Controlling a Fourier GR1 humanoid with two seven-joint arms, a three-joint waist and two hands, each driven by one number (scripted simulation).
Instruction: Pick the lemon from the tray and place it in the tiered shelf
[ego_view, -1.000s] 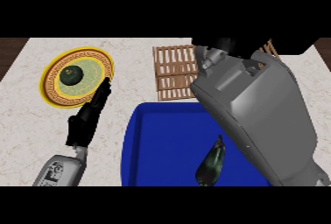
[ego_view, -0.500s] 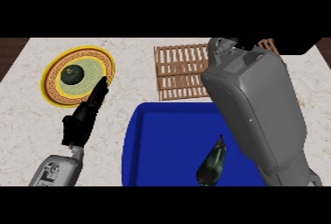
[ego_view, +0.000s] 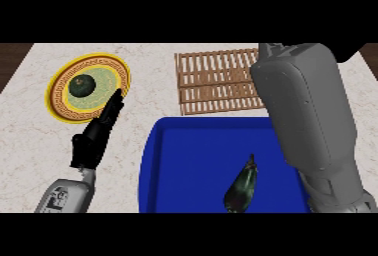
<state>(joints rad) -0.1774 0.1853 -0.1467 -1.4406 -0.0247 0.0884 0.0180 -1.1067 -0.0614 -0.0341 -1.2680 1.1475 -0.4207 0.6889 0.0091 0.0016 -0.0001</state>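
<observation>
Two arms frame the deep blue rectangular tray (ego_view: 177, 165). Left of it, the black left hand (ego_view: 100, 132) rests with fingers straight. The right forearm crosses the tray toward the slatted wooden tiered shelf (ego_view: 214, 80) just beyond; its hand is hidden, so grip and lemon cannot be told. A dark eggplant (ego_view: 242, 185) lies in the tray.

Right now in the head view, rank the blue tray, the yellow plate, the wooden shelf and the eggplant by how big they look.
1. blue tray
2. wooden shelf and yellow plate: look alike, shelf partly hidden, so unranked
3. eggplant
</observation>
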